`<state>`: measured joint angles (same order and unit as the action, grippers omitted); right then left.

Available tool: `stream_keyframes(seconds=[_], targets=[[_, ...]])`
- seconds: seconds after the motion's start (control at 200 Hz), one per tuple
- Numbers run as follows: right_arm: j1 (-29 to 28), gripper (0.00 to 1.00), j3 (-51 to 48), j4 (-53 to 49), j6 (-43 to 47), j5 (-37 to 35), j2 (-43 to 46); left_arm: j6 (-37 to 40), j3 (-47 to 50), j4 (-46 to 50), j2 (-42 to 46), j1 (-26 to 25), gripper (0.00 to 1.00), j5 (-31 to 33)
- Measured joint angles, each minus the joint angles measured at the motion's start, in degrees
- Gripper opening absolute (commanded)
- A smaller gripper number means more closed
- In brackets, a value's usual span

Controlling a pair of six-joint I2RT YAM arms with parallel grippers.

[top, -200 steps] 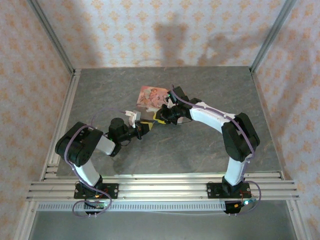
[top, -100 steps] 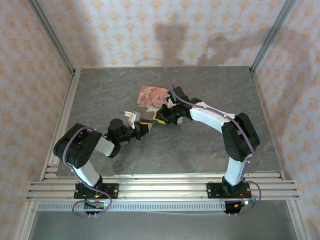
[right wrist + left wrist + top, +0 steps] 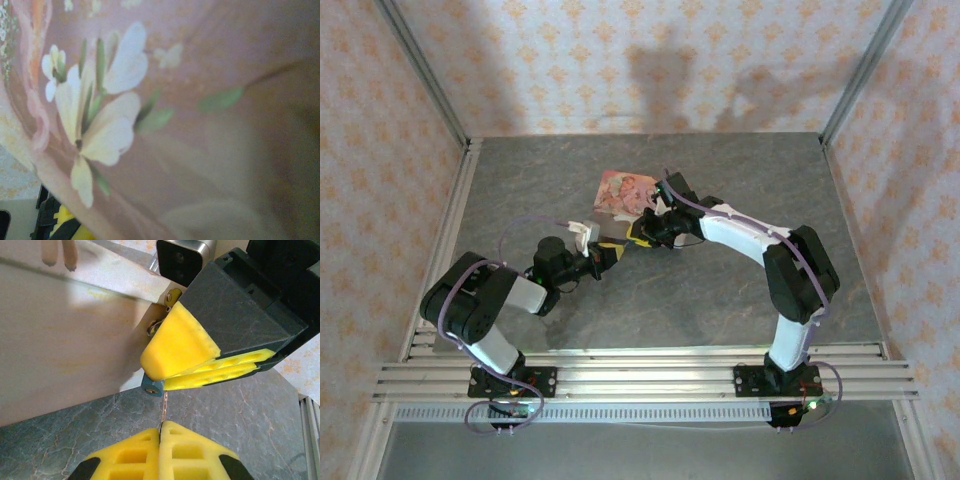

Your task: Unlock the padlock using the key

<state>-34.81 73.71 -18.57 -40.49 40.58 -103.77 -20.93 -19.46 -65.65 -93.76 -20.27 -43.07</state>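
Observation:
My left gripper (image 3: 161, 429) is shut on the key (image 3: 164, 407), a thin metal sliver that sticks straight up from between its yellow fingertips. The key's tip meets the underside of the padlock (image 3: 150, 386), a small blue body with its keyhole facing me. My right gripper (image 3: 156, 377) is shut on the padlock, which is pinched between its yellow fingers (image 3: 180, 347). In the top view the left gripper (image 3: 611, 251) and the right gripper (image 3: 640, 236) meet tip to tip just in front of the pink floral box (image 3: 620, 190). The shackle is hidden.
The floral box (image 3: 165, 115) looms close in the right wrist view, and its pale side (image 3: 65, 340) stands left of the padlock. The grey stone table (image 3: 720, 290) lies around both arms. Aluminium rails (image 3: 640, 375) run along the near edge, and patterned walls enclose the space.
The left arm's elbow and upper links have swung a little to the left and lower. Both grippers stay where they were, with key and padlock still held.

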Motion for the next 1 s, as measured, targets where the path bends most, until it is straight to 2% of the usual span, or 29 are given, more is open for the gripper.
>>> stream_keyframes(seconds=[0.205, 1.001], targets=[[0.00, 0.00, 0.00, 0.02, -0.02, 0.04, 0.00, -0.13, 0.00, -0.42, -2.43, 0.00, 0.00, 0.00], [0.00, 0.00, -0.28, 0.63, -0.22, 0.22, 0.02, -0.22, -0.37, -0.92, -1.88, 0.00, 0.00, 0.02]])
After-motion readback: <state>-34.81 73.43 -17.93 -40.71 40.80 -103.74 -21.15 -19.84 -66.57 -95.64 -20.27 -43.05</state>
